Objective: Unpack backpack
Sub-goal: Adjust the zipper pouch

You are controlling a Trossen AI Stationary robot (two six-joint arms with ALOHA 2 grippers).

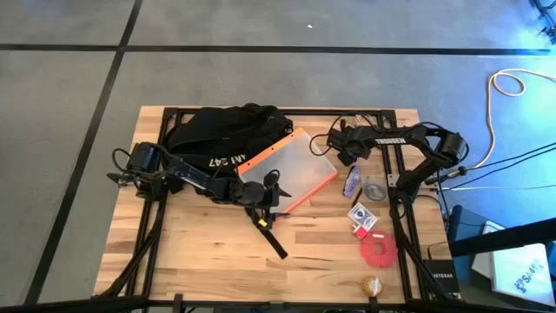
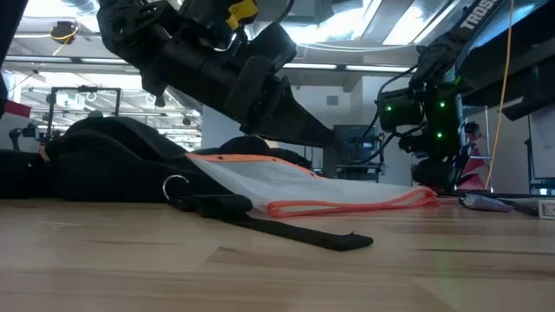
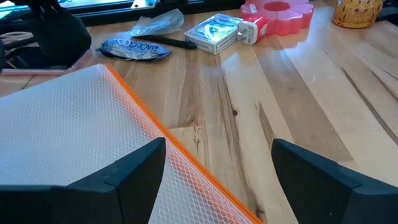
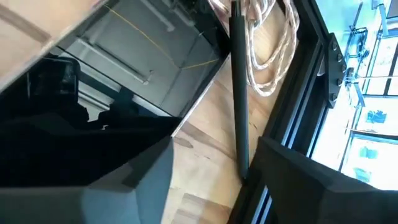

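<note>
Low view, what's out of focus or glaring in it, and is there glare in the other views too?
Low view: the near table is blurred, ceiling lights glare, and the arm above the backpack is a dark silhouette. Left wrist view: the mesh pouch is sharp; the own fingers are sharp too. Right wrist view: bright window glare at the edge.

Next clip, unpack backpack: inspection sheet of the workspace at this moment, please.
Surface: wooden table, with a dark frame on top.
Job's things: black backpack at the far side; orange-edged mesh pouch lying flat beside it.
Clutter: card box, pink flower-shaped ring, foil packets, small round yellow item.
Grippers: left claw open over the pouch's edge; right claw open near the table's far edge, holding nothing.
Cables: coiled cord on the floor.
Surroundings: grey floor; nobody seen.
</note>
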